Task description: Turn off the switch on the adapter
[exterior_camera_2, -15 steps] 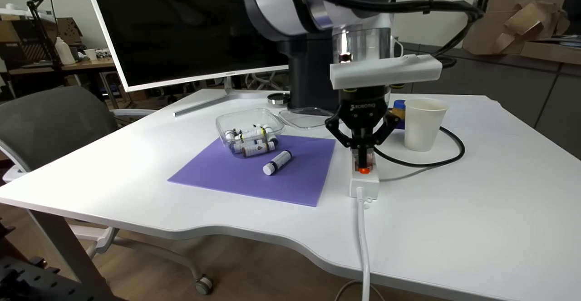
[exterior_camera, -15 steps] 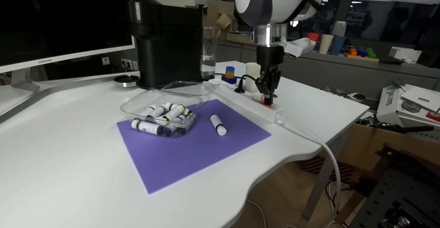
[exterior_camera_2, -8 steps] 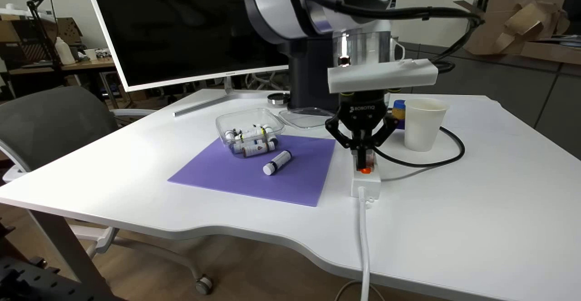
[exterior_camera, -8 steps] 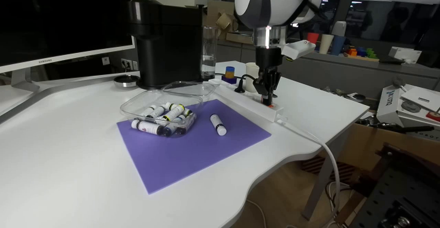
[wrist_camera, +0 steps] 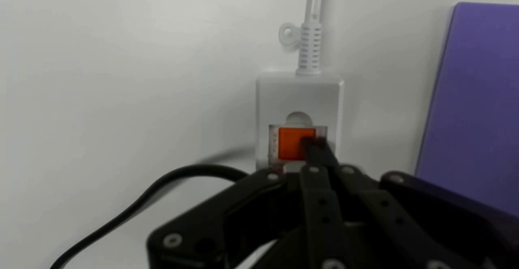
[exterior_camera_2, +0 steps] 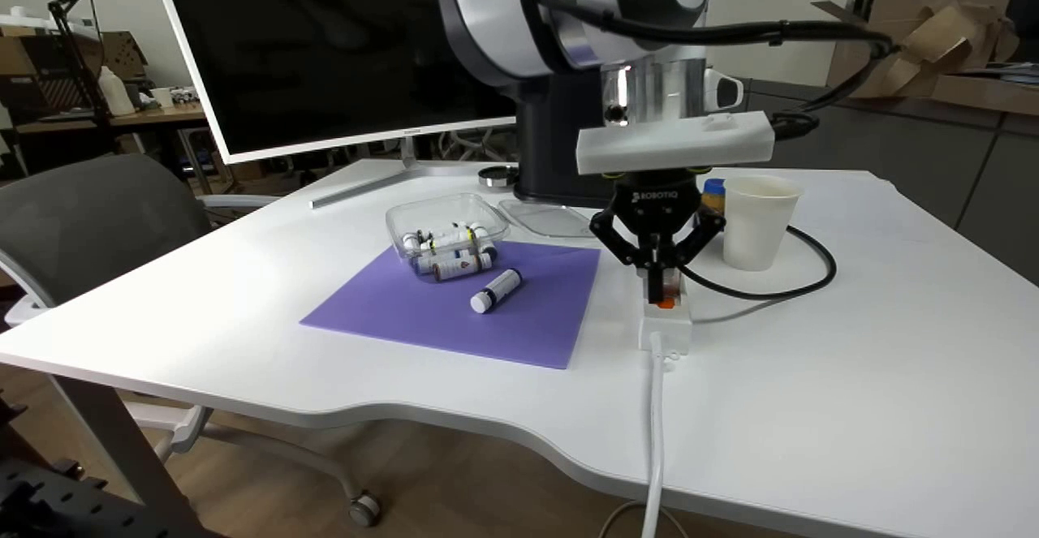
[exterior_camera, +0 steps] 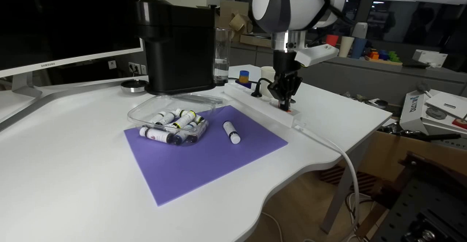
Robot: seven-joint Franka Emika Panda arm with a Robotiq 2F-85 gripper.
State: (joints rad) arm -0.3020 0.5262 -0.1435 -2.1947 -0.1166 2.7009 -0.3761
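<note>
The adapter is a long white block that lies on the table, seen in both exterior views (exterior_camera: 293, 121) (exterior_camera_2: 666, 335) and in the wrist view (wrist_camera: 279, 96). Its switch is a red-orange rocker (wrist_camera: 288, 144) in a clear frame near the white cord's end. A sliver of the switch also shows in both exterior views (exterior_camera: 289, 111) (exterior_camera_2: 666, 304). My gripper (wrist_camera: 314, 139) points down with its jaws together, nothing between them; it shows in both exterior views (exterior_camera: 284, 108) (exterior_camera_2: 656, 301). Its tips cover the switch's right edge in the wrist view. Whether they press it I cannot tell.
A black plug (exterior_camera: 257, 91) and cable (wrist_camera: 150, 194) sit along the adapter. A white cup (exterior_camera_2: 755, 225) stands close behind the gripper. A purple mat (exterior_camera_2: 454, 319) carries a loose tube (exterior_camera_2: 496, 291) and a clear box (exterior_camera_2: 406, 217) of tubes. A clear lid (exterior_camera_2: 548, 220) lies behind.
The adapter has slid a little to the right in both exterior views, and my gripper has shifted right with it, staying over the switch. The clear lid has shifted and lies flatter.
</note>
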